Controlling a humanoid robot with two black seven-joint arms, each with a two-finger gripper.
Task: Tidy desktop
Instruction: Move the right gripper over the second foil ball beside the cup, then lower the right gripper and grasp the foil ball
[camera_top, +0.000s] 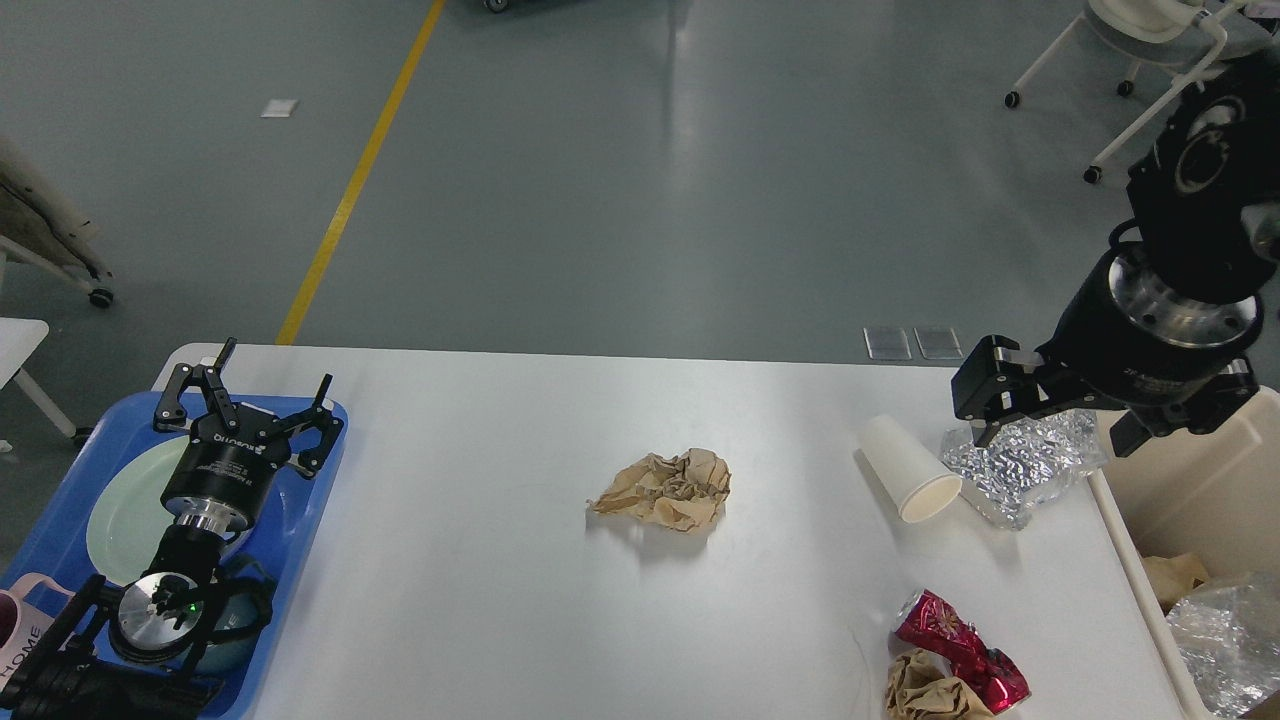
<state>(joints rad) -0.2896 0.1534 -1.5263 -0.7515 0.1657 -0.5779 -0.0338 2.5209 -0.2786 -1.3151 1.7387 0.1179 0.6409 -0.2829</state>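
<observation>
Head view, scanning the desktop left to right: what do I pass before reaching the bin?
Blue tray with the left gripper above it → crumpled brown paper → white paper cup → silver foil wrapper under the right gripper → beige bin.
</observation>
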